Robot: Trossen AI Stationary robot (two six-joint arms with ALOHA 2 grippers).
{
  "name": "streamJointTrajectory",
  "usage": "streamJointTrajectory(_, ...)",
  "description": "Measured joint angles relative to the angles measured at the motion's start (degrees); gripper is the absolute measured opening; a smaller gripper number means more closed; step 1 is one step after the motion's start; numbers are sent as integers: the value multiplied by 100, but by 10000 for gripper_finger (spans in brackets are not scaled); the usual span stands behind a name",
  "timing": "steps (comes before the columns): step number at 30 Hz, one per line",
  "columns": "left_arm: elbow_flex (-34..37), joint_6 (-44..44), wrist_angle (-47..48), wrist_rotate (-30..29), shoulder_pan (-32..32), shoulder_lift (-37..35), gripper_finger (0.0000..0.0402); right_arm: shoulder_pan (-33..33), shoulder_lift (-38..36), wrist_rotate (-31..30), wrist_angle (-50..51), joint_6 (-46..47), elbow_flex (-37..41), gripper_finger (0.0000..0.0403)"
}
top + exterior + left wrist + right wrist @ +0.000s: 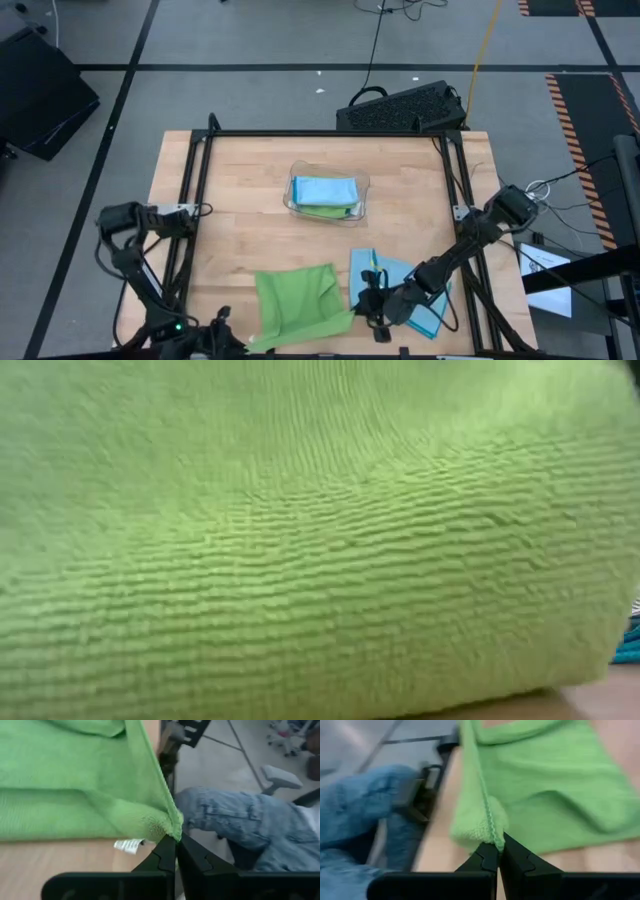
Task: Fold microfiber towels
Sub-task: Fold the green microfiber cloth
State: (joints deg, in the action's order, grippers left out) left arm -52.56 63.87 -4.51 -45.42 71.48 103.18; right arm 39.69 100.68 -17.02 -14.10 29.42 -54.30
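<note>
A lime green microfiber towel (300, 298) lies rumpled on the wooden table near its front edge; it fills the low view (300, 540). Its white tag (129, 845) shows under one corner. My left gripper (176, 845) is shut on the towel's near left corner, at the table's front edge (232, 340). My right gripper (498, 847) is shut on the near right corner (368, 305). Light blue towels (400, 285) lie under my right arm. My left gripper pinches the green towel's corner (172, 831) between its two fingers, by the hemmed edge. The fingers slant down toward it. The corner is raised a little, and the cloth behind it lies slack on the table. My right gripper pinches another corner of the same towel (492, 836) between its two fingers, on the stitched hem. It comes in slanting down. The cloth bunches at the fingers, and the remainder lies slack on the wood.
A clear plastic tray (362, 188) at the table's middle holds folded blue and green towels. A black frame (195, 180) runs around the tabletop. A person in jeans (235, 820) sits just beyond the table's front edge.
</note>
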Motion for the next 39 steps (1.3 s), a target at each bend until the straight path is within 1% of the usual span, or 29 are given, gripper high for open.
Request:
streamJointTrajectory(3, 0, 128, 9, -141, -33, 191, 10, -214, 0, -321, 184, -23, 0, 0)
streamJointTrajectory(5, 0, 139, 95, -247, -77, 224, 5, -415, 0, -382, 214, -154, 0, 0)
streamJointTrajectory(7, 0, 259, 336, -415, -129, 216, 5, -615, 0, -372, 216, -328, 0, 0)
streamJointTrajectory(9, -2, 556, 827, -552, -215, 187, 8, -845, 0, -368, 212, -542, 0, 0)
streamJointTrajectory(12, -2, 1463, 2101, -616, -401, 106, 9, -1353, 0, -384, 167, -1051, 0, 0)
streamJointTrajectory(16, 0, 2902, 4422, -669, -694, -273, 5, -2192, -111, -351, -97, -1713, 0, 0)
streamJointTrajectory(17, 0, 3139, 4958, -767, -760, -447, 6, -2414, -201, -226, -186, -1900, 0, 0)
streamJointTrajectory(19, -20, 3357, 5971, -1191, -878, -951, 8, -2843, -442, 52, -383, -2238, -18, 0)
streamJointTrajectory(22, -225, 3174, 7051, -2014, -980, -1888, 4, -3387, -1012, 494, -653, -2509, -188, 0)
streamJointTrajectory(24, -481, 2687, 7619, -2560, -1012, -2592, 4, -3639, -1424, 857, -824, -2781, -368, 0)
streamJointTrajectory(26, -785, 2015, 8103, -3129, -1053, -3256, 5, -3877, -1781, 1283, -1028, -3145, -623, 0)
streamJointTrajectory(28, -1073, 1381, 8338, -3826, -1102, -3912, 3, -4145, -2084, 1580, -1211, -3295, -977, 0)
streamJointTrajectory(29, -1186, 1108, 8253, -4090, -1120, -4216, 3, -4252, -2204, 1678, -1198, -3266, -1155, 0)
streamJointTrajectory(30, -1254, 811, 7995, -4199, -1132, -4466, 3, -4344, -2332, 1856, -1097, -3118, -1318, 0)
streamJointTrajectory(31, -1274, 365, 7591, -4143, -1130, -4676, 4, -4392, -2451, 2108, -922, -2951, -1411, 0)
streamJointTrajectory(32, -1263, -151, 7100, -3894, -1130, -4817, 5, -4383, -2543, 2503, -675, -2777, -1439, 0)
streamJointTrajectory(34, -1064, -1148, 6083, -3058, -1100, -4889, 5, -4191, -2693, 3355, -64, -2619, -1387, 0)
streamJointTrajectory(35, -914, -1511, 5689, -2601, -1058, -4869, 4, -4067, -2734, 3644, 287, -2577, -1282, 0)
streamJointTrajectory(37, -590, -1841, 4969, -1734, -932, -4756, 3, -3758, -2795, 3765, 831, -2562, -980, 0)
streamJointTrajectory(39, -263, -1818, 4412, -1153, -843, -4594, 5, -3519, -2821, 3652, 940, -2424, -608, 0)
